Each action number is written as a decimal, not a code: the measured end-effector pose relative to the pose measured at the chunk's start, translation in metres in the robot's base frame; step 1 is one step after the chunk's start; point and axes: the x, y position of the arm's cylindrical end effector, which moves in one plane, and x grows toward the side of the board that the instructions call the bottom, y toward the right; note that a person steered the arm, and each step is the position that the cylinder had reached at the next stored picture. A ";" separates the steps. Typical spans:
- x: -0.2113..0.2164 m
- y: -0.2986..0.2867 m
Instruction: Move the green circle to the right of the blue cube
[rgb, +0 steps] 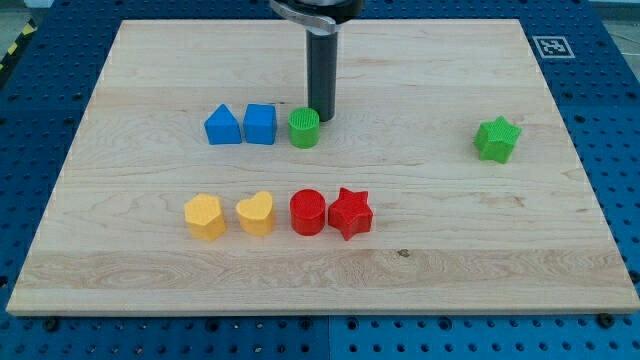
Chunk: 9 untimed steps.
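The green circle (304, 128) sits on the wooden board just to the right of the blue cube (260, 124), with a small gap between them. My tip (320, 118) is right behind the green circle, at its upper right edge, touching or nearly touching it. A blue block with a peaked top (222, 126) stands to the left of the blue cube, touching it.
A green star (497, 139) lies at the view's right. A row runs below the middle: a yellow hexagon-like block (205, 216), a yellow heart (256, 213), a red circle (308, 212) and a red star (350, 213). The board's edge (320, 308) meets a blue perforated table.
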 end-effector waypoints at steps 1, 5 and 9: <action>-0.018 0.032; 0.062 0.000; 0.060 0.023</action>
